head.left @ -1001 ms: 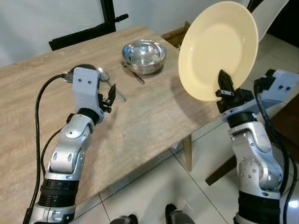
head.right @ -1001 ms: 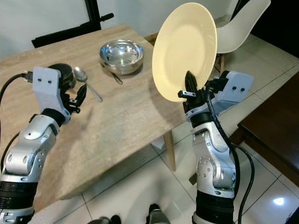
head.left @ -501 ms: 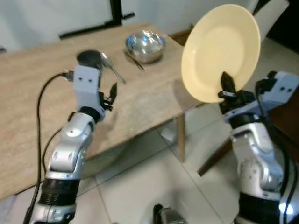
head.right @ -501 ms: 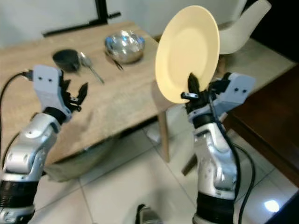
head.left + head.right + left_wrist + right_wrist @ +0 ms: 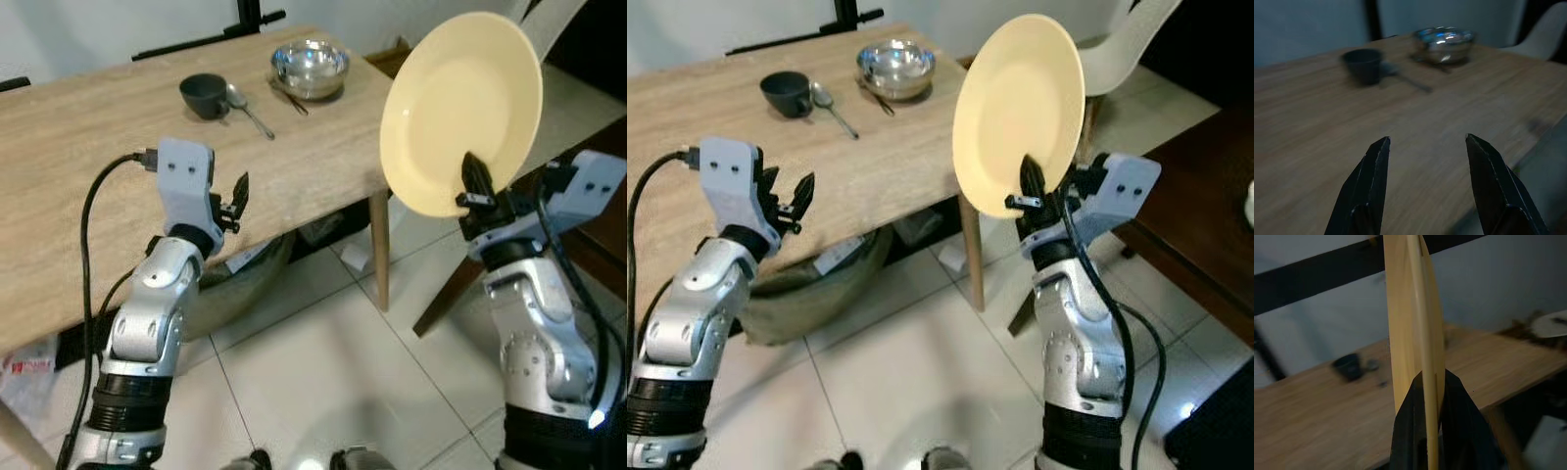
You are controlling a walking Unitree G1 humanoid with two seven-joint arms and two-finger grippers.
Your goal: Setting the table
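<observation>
While the right gripper (image 5: 1030, 188) pinches the upright plate (image 5: 1019, 113), keep it upright while moving by the table (image 5: 872, 157); the left gripper (image 5: 1422, 188) hovers spread wide.

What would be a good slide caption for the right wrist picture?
Right end effector pinches a yellow plate upright by its rim, with the wooden table beyond.

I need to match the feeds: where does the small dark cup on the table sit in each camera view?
Left eye view: the small dark cup sits upper left on the wooden table, beside a metal spoon.
Right eye view: upper left.
Left wrist view: blurred, beyond the open left claw, at.
Right wrist view: small and blurred, beside the pale yellow plate.
Shared landmark: the shiny steel bowl.
</observation>
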